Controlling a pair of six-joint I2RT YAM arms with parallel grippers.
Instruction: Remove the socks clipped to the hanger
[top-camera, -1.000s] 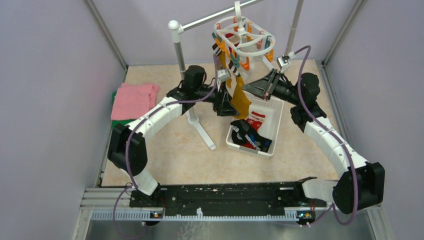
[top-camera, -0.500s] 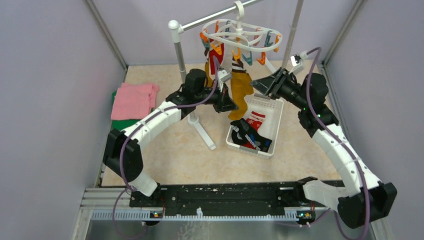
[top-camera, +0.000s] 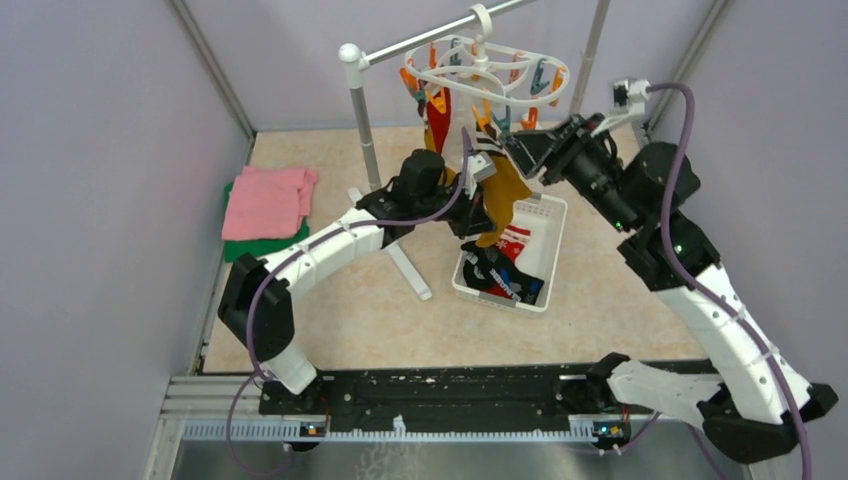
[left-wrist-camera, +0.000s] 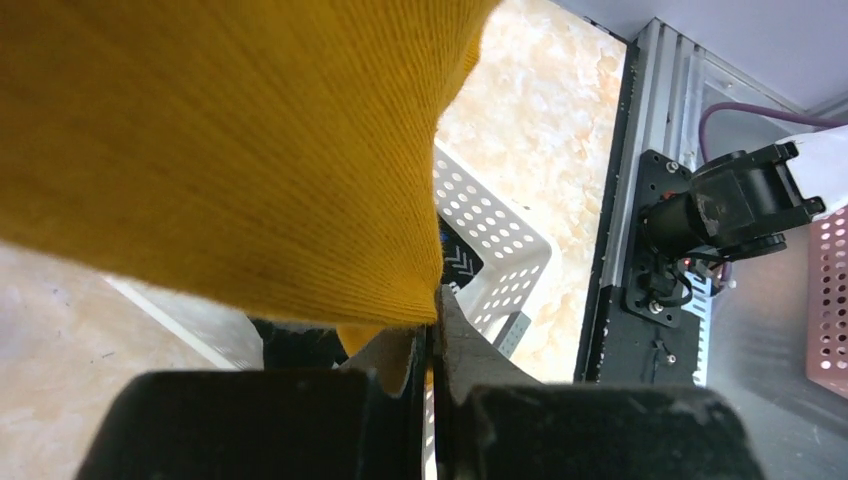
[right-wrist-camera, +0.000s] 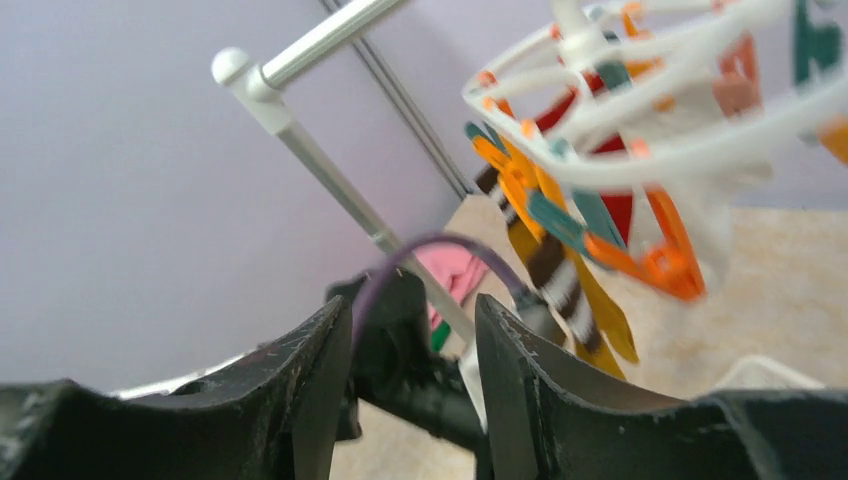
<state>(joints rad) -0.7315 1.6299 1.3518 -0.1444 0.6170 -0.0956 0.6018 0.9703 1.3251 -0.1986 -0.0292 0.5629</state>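
The white hanger (top-camera: 490, 72) hangs by its hook from the pole rack, its orange and teal clips dangling. A mustard-yellow sock (top-camera: 507, 192) with a striped cuff hangs clipped below it, and a red sock (top-camera: 437, 115) hangs at its left. My left gripper (top-camera: 479, 214) is shut on the mustard sock's lower edge; in the left wrist view the sock (left-wrist-camera: 230, 150) fills the top and its edge sits between the shut jaws (left-wrist-camera: 432, 335). My right gripper (top-camera: 517, 150) stands open just under the hanger's right side, nothing between its fingers (right-wrist-camera: 410, 325). The hanger (right-wrist-camera: 640, 150) and clips (right-wrist-camera: 665, 265) lie beyond them.
A white perforated basket (top-camera: 541, 225) under the hanger holds red-and-white and black socks (top-camera: 500, 265). The grey-and-white pole rack (top-camera: 365, 120) stands behind my left arm, its foot (top-camera: 410, 270) reaching forward. Folded pink cloth (top-camera: 265, 200) lies on a green one (top-camera: 245, 247) at the left wall.
My left gripper closed on the mustard sock and moved right and forward with it. My right gripper opened and rose toward the hanger, which swung and tilted.
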